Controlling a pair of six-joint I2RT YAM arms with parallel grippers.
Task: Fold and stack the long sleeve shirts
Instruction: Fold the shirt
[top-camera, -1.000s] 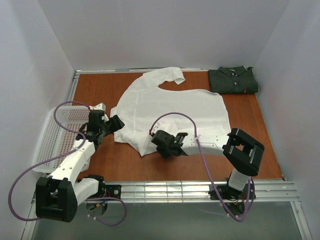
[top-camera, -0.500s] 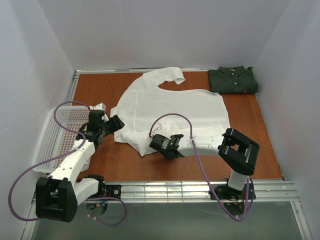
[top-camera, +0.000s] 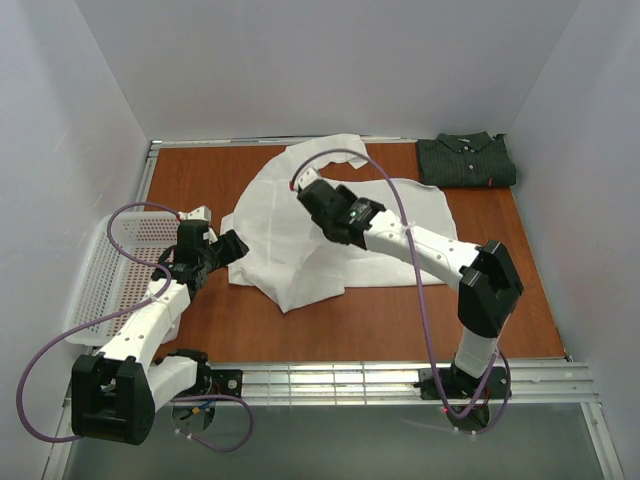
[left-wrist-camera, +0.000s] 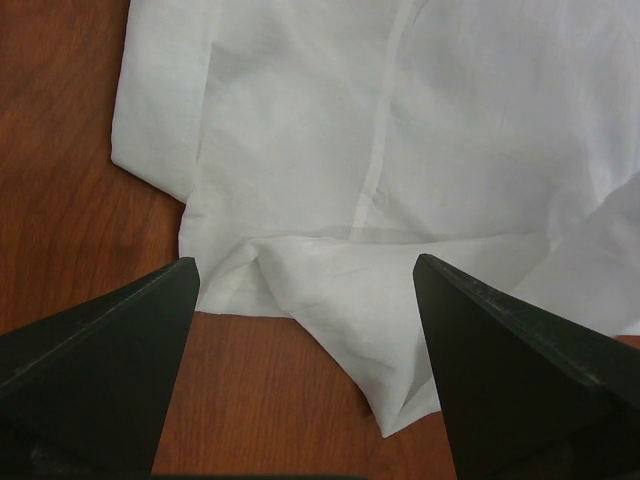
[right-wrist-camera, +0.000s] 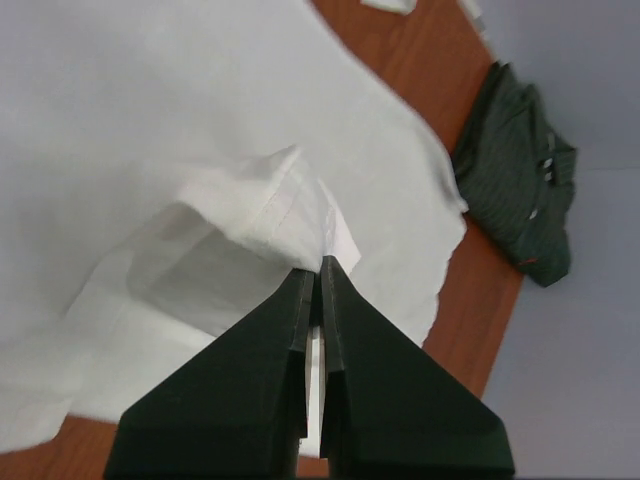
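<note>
The white shirt (top-camera: 290, 235) lies spread in the middle of the table, one sleeve reaching to the back. My right gripper (top-camera: 318, 203) is raised over its middle, shut on a hemmed edge of the white shirt (right-wrist-camera: 200, 130), which hangs from the closed tips of the right gripper (right-wrist-camera: 322, 262). My left gripper (top-camera: 235, 246) is open at the shirt's left edge. In the left wrist view, the left gripper (left-wrist-camera: 305, 272) straddles a folded corner of the white shirt (left-wrist-camera: 400, 130) without holding it. The dark striped shirt (top-camera: 466, 160) lies folded at the back right and shows in the right wrist view (right-wrist-camera: 520, 190).
A white mesh basket (top-camera: 105, 275) sits off the table's left edge beside my left arm. White walls close in the brown table (top-camera: 200, 180) at the left, back and right. A metal rail runs along the front edge.
My right gripper has moved from the shirt's front hem up and back over its middle, carrying the hem so the front part folds over. The left arm has not moved.
</note>
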